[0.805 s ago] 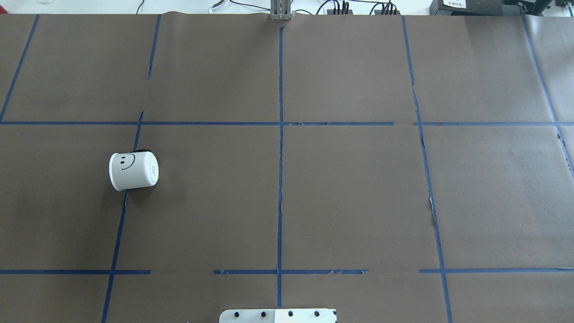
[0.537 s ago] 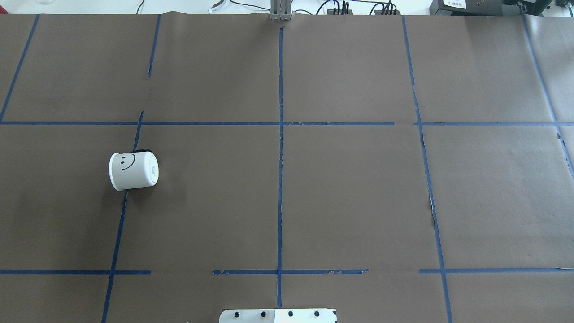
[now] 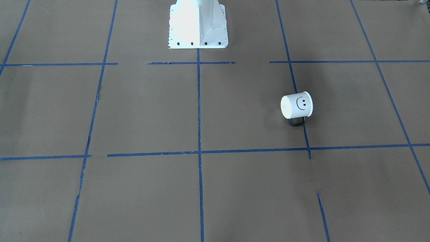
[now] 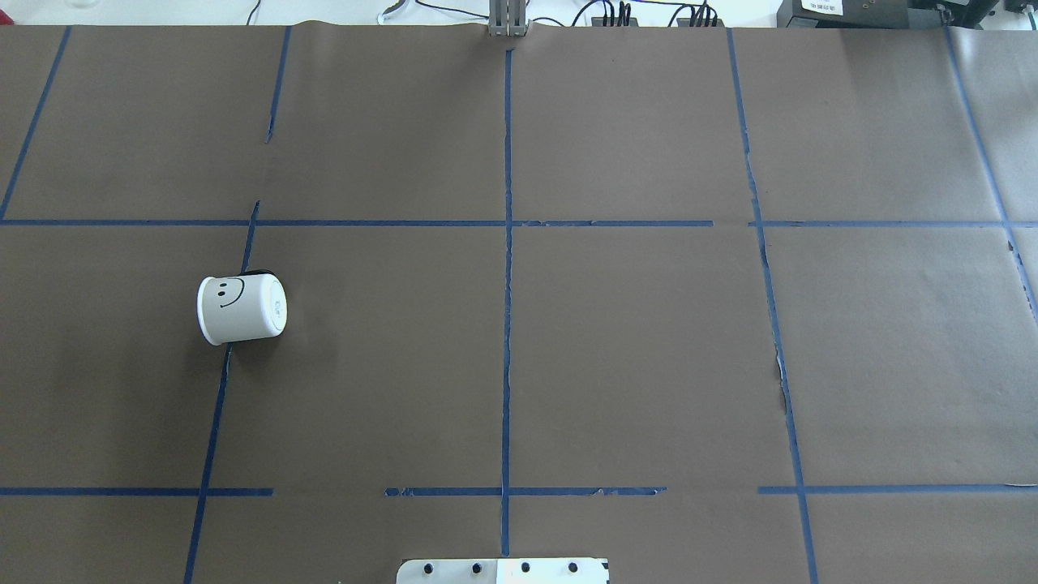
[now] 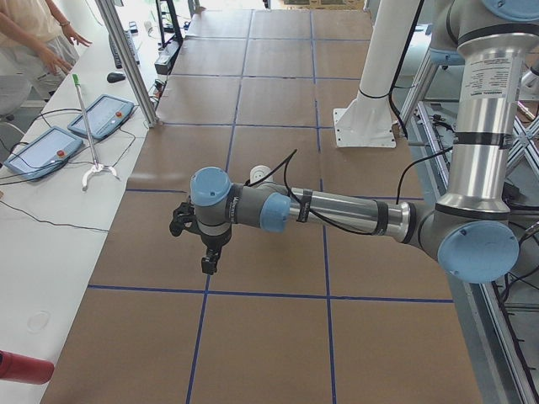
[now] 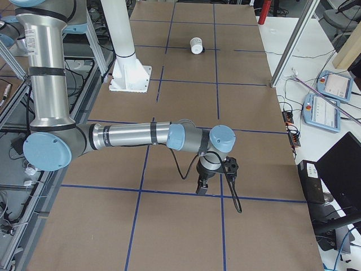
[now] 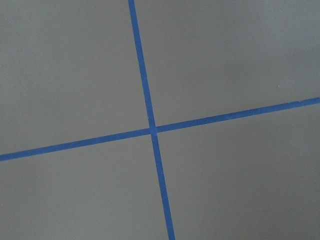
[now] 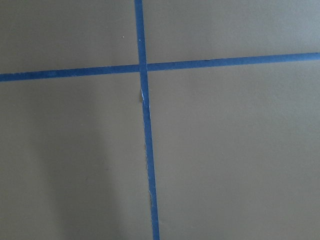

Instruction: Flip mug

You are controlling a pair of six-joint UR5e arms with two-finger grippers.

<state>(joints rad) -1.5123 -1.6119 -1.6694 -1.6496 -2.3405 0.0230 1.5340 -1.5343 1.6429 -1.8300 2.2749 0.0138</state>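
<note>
Two grippers are hanging over the table (image 4: 632, 349): the left gripper (image 5: 207, 257) and right gripper (image 6: 202, 186) are showing only in side views, so I cannot tell their opening, but both are holding nothing. The mug (image 4: 242, 308) is lying on its side across a tape line (image 4: 212, 422), forward-left of the robot base (image 4: 503, 570), with its handle pointing away from that base.

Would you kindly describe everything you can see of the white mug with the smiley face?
The small white enamel-looking mug lies on its side on the brown paper table cover, across a blue tape line, on the robot's left half. Its flared rim and opening point to the robot's left, its flat base to the right. A black smiley face faces up; the thin black loop handle sticks out away from the robot. Nothing else touches it.
</note>
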